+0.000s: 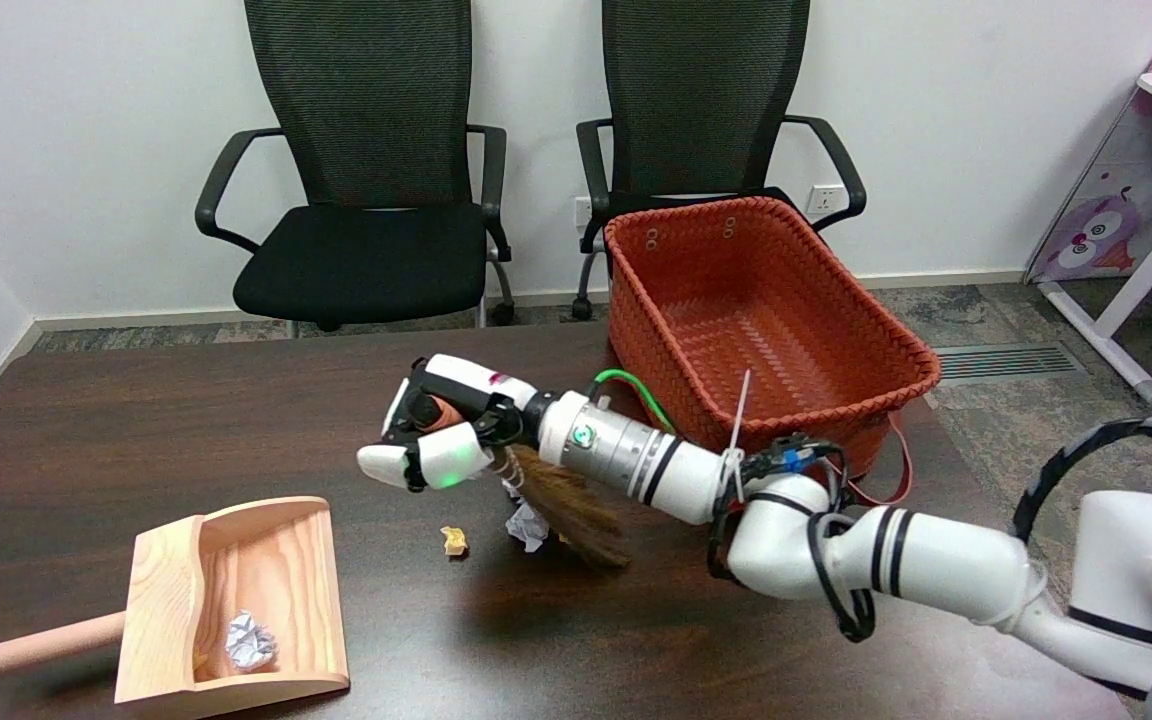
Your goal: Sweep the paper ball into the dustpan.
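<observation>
Ball (526,527) lying mid-table, touching broom (571,505) bristles, dustpan (236,600) well left, already holding one ball (250,641). Hand (436,430) gripping broom handle, fingers wrapped. Best keeping bristles low behind ball, stroking left toward pan mouth, minding yellow scrap (453,541).

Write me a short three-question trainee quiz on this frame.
1. True or false: the wooden dustpan already holds a paper ball.
2. What does the right robot hand hold? A) brush B) basket C) dustpan
3. Which crumpled item lies right against the brush bristles?

Key: 1 true. 2 A. 3 the white paper ball; the small yellow scrap lies apart, nearer the dustpan.
</observation>
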